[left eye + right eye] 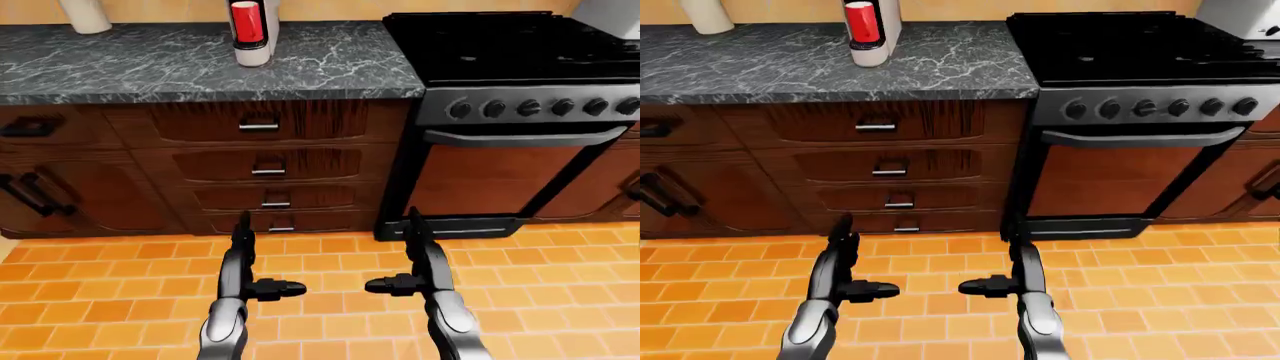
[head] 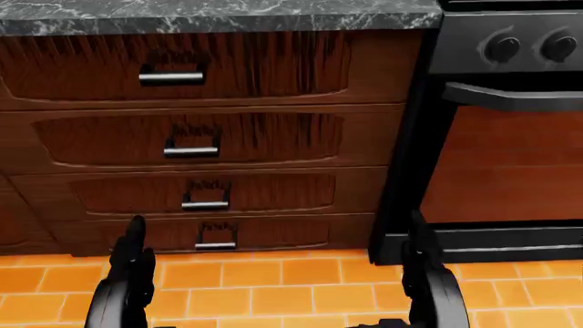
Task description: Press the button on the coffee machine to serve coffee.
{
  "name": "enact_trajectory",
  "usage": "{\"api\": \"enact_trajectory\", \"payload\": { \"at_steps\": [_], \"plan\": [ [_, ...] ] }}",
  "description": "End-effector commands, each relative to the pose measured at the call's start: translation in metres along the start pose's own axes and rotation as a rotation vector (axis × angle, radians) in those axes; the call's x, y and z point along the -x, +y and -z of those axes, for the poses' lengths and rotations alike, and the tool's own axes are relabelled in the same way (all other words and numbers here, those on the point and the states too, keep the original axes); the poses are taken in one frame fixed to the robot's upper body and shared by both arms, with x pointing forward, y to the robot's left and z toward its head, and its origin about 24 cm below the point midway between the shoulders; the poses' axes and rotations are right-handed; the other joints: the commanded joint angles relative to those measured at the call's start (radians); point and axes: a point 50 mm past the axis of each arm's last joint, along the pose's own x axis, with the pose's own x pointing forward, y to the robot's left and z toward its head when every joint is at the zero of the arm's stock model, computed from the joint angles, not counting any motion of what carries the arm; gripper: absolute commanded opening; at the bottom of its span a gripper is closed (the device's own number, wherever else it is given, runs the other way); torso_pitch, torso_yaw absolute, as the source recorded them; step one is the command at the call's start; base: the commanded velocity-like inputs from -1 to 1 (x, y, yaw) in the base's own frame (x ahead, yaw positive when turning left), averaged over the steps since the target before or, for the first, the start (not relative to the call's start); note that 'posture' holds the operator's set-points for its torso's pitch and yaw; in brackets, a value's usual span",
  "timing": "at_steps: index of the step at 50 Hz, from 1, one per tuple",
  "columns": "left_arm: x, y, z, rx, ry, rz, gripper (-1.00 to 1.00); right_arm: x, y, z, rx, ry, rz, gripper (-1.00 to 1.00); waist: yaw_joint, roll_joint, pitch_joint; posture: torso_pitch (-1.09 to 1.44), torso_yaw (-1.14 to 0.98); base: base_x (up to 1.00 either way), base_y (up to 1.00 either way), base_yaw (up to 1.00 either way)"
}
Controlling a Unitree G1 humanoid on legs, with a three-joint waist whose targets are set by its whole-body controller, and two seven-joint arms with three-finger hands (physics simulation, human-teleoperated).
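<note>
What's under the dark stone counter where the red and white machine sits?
Under the dark marble counter is a stack of four brown wooden drawers with metal handles. They are shut, so their insides are hidden.

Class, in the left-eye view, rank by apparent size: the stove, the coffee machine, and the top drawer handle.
1. Stove, largest by far.
2. Coffee machine, cut off by the view's top edge, so its full size is unsure.
3. Top drawer handle, smallest.

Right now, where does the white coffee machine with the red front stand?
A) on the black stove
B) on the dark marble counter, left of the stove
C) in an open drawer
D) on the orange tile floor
B: the white coffee machine with the red front stands on the dark marble counter, left of the black stove.
</note>
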Motion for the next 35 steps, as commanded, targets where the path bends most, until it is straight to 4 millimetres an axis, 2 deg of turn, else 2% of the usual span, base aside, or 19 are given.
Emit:
{"api": "enact_trajectory", "payload": {
  "at_steps": [1,3,4,5,7,8,19,22,28,35],
  "plan": [
    [-0.004,-0.001,-0.032,0.000,-0.163,0.007,1.00,-0.003,-0.001,-0.033,0.003,-0.169,0.008,1.00,-0.002,-0.008,-0.001,0.00,0.00,0.00,0.00,0.00],
    [-0.004,-0.001,-0.031,0.000,-0.161,0.008,1.00,-0.004,-0.002,-0.031,0.011,-0.168,0.011,1.00,0.007,-0.001,-0.061,0.00,0.00,0.00,0.00,0.00],
    [-0.003,-0.001,-0.032,0.006,-0.159,0.012,1.00,-0.003,-0.002,-0.032,0.012,-0.168,0.012,1.00,0.007,-0.001,-0.051,0.00,0.00,0.00,0.00,0.00],
    [-0.003,-0.001,-0.032,0.004,-0.160,0.009,1.00,-0.003,-0.002,-0.031,0.011,-0.168,0.013,1.00,0.006,-0.006,-0.017,0.00,0.00,0.00,0.00,0.00],
    [-0.004,0.000,-0.030,0.005,-0.158,0.007,1.00,-0.003,-0.002,-0.032,0.009,-0.169,0.011,1.00,0.007,-0.008,-0.069,0.00,0.00,0.00,0.00,0.00],
    [-0.003,-0.001,-0.032,0.005,-0.158,0.008,1.00,-0.003,-0.002,-0.031,0.011,-0.168,0.013,1.00,0.008,-0.008,-0.074,0.00,0.00,0.00,0.00,0.00],
    [-0.005,0.000,-0.030,0.013,-0.149,0.007,1.00,-0.004,-0.004,-0.029,0.030,-0.158,0.017,1.00,0.008,-0.005,-0.086,0.00,0.00,0.00,0.00,0.00],
    [-0.006,0.001,-0.028,0.030,-0.138,-0.005,1.00,-0.004,-0.004,-0.034,0.037,-0.157,0.023,1.00,0.008,-0.005,-0.089,0.00,0.00,0.00,0.00,0.00],
    [-0.006,0.000,-0.038,0.033,-0.126,0.004,1.00,-0.005,-0.006,-0.053,0.043,-0.152,0.044,1.00,0.009,-0.005,-0.091,0.00,0.00,0.00,0.00,0.00],
    [-0.017,0.006,-0.077,0.040,-0.160,-0.015,1.00,-0.006,-0.008,-0.080,0.064,-0.160,0.043,1.00,0.009,-0.006,-0.088,0.00,0.00,0.00,0.00,0.00]
  ]
}}
